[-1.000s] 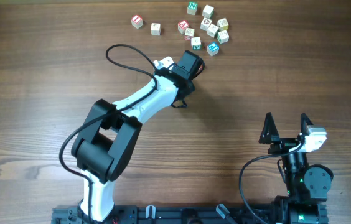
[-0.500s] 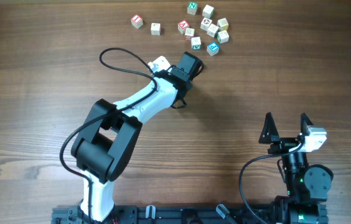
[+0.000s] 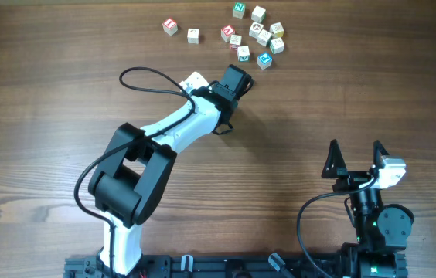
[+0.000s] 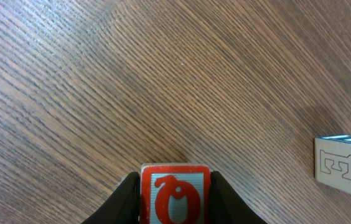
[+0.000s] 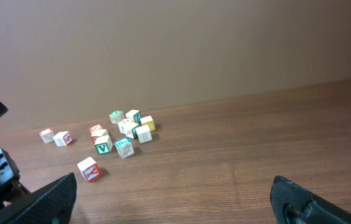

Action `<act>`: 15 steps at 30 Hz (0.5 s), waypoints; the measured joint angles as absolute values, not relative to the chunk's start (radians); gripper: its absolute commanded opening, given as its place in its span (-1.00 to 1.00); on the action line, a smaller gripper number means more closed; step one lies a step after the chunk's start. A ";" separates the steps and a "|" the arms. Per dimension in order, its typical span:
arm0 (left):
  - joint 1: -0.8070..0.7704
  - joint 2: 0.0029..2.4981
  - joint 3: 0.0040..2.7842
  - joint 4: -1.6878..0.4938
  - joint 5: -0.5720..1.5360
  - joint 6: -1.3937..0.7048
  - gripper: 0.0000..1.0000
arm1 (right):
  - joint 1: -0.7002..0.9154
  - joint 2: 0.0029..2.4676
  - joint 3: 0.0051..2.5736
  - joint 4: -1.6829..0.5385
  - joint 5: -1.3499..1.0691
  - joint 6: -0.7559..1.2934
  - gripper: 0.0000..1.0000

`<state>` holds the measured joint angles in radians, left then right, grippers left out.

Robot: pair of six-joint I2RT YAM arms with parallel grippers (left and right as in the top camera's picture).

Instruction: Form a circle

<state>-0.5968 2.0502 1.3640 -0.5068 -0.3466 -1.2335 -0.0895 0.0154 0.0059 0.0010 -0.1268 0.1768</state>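
Progress: barely begun, judging from the layout. Circle: none seen anywhere, no ring and no arc, only scatter.

Nearest: right gripper [image 3: 355, 161], spread wide, holding nothing, parked over bare counter [image 3: 40, 100], well apart from every cube.

Next out: left gripper [image 4: 173, 179], pinching a red cube [image 4: 174, 202] by two opposite sides, its picture face turned up toward the wrist camera. Cannot tell whether lifted or resting on the wood.

Just ahead and to the right of the left gripper: teal cube [image 3: 264, 59], apart from the pinched one. Straight ahead, a little further: green cube [image 3: 243, 52].

Further ahead: loose cluster [image 3: 267, 35] of pale cubes, some touching, plus two more beyond it. Well off to the left of the gripper: two strays [image 3: 170, 25] and [image 3: 193, 35], near each other but not touching.

Count, overhead view:
- loose cubes on the counter: twelve
- pinched: one
- tops, as far as the small size allows: two red, two green, one teal, the rest pale
- grippers: two, one loaded, one idle

Right wrist view: thirteen cubes, one red-sided cube standing apart on the near side. Cannot tell whether that is the pinched one.

Left to do, as a judgement: nearly everything. Pick a centre, set down the red cube, then bring the others round it one by one with even gaps. Strays on the left probably last.
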 measured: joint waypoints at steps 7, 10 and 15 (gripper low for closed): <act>-0.630 2.050 1.364 -0.488 -0.352 -1.256 -0.36 | -0.089 0.015 0.006 0.001 -0.127 0.177 0.99; -0.633 2.050 1.364 -0.488 -0.355 -1.256 -0.38 | -0.089 0.015 0.006 0.001 -0.127 0.177 0.99; -0.633 2.050 1.364 -0.488 -0.374 -1.256 -0.33 | -0.089 0.015 0.006 0.001 -0.127 0.177 0.99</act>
<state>-0.6331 2.0502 1.3640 -0.4881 -0.3744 -1.2560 -0.0895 0.0154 0.0059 0.0010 -0.1268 0.1768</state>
